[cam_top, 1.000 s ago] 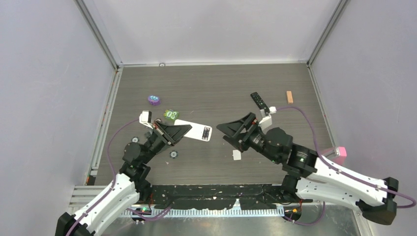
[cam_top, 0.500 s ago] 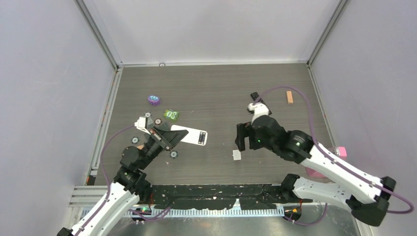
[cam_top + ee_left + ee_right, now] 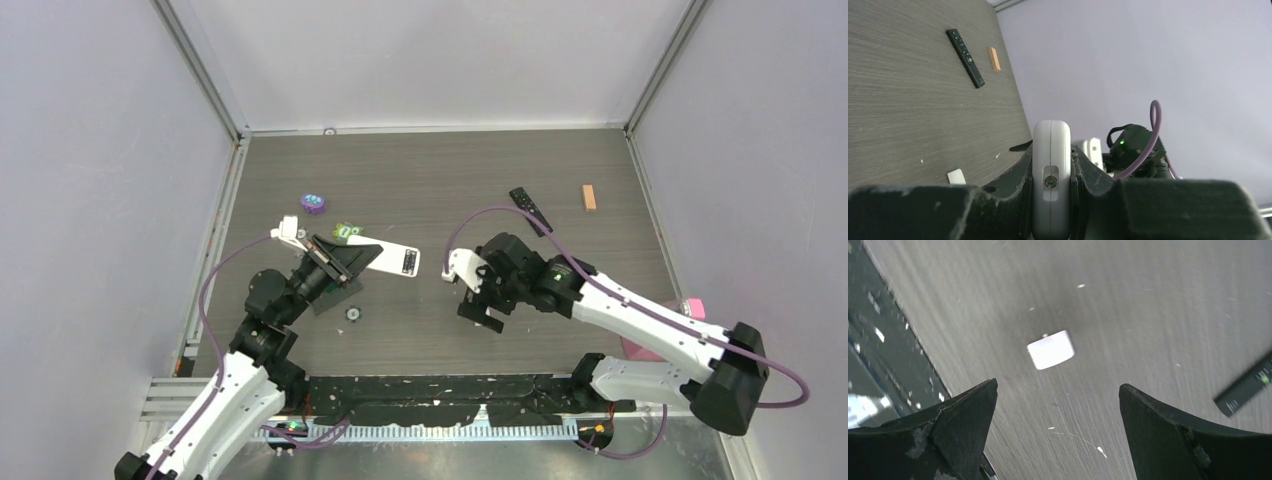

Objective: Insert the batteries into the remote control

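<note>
My left gripper is shut on a white remote and holds it flat above the table; the left wrist view shows the remote's end clamped between both fingers. My right gripper is open and empty, pointing down at the table. A small flat white piece lies just beyond its open jaws and also shows in the left wrist view. A slim black remote lies at the back right. No batteries show in any view.
An orange block lies right of the black remote. A purple disc and a green piece sit at the back left. A small round disc lies near the left arm. A pink object sits at the right edge.
My right arm came lower, and turned its open gripper down over the white piece. My left gripper, still holding the white remote, shifted slightly back.
</note>
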Motion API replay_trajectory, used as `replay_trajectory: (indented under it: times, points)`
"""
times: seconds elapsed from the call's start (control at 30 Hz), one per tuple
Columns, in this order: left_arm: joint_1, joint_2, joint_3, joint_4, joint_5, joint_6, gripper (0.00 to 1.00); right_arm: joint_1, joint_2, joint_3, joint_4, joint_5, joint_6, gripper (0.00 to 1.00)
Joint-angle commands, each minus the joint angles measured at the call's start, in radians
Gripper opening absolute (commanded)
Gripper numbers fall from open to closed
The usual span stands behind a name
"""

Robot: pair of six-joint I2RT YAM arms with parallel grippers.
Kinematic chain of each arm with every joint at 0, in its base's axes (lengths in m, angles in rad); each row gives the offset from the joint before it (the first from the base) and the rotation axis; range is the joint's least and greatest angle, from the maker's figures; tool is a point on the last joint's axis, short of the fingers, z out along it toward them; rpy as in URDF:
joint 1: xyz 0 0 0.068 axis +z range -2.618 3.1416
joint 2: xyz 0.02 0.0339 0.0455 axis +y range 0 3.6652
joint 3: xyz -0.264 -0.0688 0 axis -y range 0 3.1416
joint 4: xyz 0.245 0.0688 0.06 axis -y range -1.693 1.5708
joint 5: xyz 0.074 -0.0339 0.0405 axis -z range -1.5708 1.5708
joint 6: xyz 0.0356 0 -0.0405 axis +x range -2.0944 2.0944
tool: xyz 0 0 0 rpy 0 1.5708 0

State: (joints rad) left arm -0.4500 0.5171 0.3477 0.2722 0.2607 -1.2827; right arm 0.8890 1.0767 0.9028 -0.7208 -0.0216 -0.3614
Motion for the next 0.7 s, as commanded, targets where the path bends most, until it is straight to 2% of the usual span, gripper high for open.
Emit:
replay_trajectory:
  times: [0.0, 0.1, 0.2, 0.4, 0.67]
  points:
    - [0.043, 0.053, 0.051, 0.069, 0.071, -0.024, 0.00, -0.007, 0.052, -0.006, -0.011, -0.236, -0.254, 0.96]
    - [0.089, 0.073, 0.045, 0.106, 0.094, -0.040, 0.00, -0.007, 0.117, -0.019, -0.004, -0.252, -0.285, 0.96]
    - [0.147, 0.088, 0.044, 0.163, 0.154, -0.032, 0.00, -0.007, 0.186, -0.023, -0.003, -0.203, -0.314, 0.94]
    - [0.274, 0.133, 0.069, 0.147, 0.248, -0.032, 0.00, -0.010, 0.321, -0.050, 0.028, -0.119, -0.351, 0.93]
    - [0.293, 0.188, 0.075, 0.214, 0.281, -0.035, 0.00, -0.046, 0.424, -0.026, 0.058, -0.092, -0.365, 0.92]
